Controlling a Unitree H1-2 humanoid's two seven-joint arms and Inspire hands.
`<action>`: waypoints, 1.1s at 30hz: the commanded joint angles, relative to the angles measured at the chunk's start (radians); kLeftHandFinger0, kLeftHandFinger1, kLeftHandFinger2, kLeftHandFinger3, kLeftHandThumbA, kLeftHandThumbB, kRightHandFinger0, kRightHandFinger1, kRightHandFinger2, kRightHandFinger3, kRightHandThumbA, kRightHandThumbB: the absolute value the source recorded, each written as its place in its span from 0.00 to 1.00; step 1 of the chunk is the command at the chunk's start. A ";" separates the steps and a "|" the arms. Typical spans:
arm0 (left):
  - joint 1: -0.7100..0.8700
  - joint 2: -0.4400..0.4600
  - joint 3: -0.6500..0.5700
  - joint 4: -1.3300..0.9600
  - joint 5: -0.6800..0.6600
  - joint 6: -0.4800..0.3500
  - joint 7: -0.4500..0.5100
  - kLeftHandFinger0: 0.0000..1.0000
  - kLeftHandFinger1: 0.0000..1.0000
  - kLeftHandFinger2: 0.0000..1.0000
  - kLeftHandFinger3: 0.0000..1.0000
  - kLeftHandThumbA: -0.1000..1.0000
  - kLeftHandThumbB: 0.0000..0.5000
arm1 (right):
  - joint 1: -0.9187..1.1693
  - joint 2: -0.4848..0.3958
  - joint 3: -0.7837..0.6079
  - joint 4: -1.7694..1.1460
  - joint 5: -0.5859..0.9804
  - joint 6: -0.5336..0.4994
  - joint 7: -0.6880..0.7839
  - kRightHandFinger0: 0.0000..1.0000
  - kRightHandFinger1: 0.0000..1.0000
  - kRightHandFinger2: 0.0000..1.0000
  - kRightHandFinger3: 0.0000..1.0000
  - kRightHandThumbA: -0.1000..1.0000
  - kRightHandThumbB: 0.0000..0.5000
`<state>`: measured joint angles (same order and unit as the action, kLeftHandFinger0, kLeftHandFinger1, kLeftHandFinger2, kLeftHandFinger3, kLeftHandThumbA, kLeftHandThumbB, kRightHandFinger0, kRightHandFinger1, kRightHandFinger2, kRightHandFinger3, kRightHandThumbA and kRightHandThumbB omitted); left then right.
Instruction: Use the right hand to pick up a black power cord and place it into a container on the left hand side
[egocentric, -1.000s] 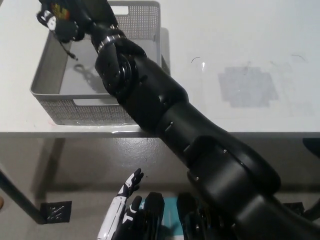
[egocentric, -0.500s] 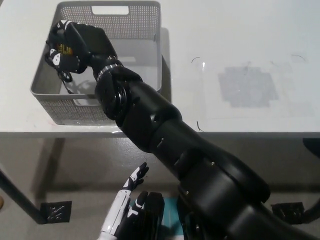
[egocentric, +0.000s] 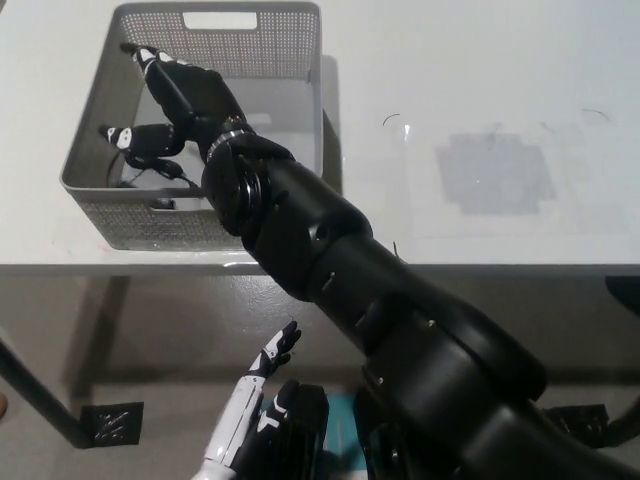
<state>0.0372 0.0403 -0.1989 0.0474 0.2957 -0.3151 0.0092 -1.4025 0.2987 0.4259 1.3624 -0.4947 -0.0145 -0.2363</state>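
In the head view my black right robot hand (egocentric: 175, 105) hovers above the grey perforated plastic basket (egocentric: 300, 60) on the white tabletop (egocentric: 480, 80), fingers spread and gripping nothing. The thin black power cord (egocentric: 150, 172) lies on the basket floor just beneath and beside my fingertips, its long axis unclear. My white left robot hand (egocentric: 252, 408) rests low, well apart, fingers apart.

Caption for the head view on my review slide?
Black right hand open above the grey mesh basket, over the black power cord; white left hand rests low, in front of the table's near edge.
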 joint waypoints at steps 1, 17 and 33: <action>-0.014 0.003 -0.003 -0.027 0.012 -0.016 0.001 1.00 1.00 1.00 1.00 1.00 0.14 | -0.041 -0.018 0.003 -0.046 -0.002 0.003 0.018 1.00 1.00 1.00 1.00 1.00 1.00; -0.021 0.016 -0.008 -0.029 0.031 -0.016 -0.005 1.00 1.00 1.00 1.00 1.00 0.09 | 0.021 -0.135 -0.174 -0.511 0.126 -0.004 0.056 1.00 1.00 1.00 1.00 1.00 1.00; -0.006 0.008 -0.006 0.000 0.032 -0.046 0.018 1.00 1.00 1.00 1.00 1.00 0.04 | 0.262 -0.359 -0.366 -1.243 0.243 0.210 0.220 1.00 1.00 1.00 1.00 1.00 0.94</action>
<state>0.0378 0.0489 -0.2018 0.0567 0.3089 -0.3135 0.0093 -1.1916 0.0776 0.1896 0.5231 -0.3940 0.0685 -0.1478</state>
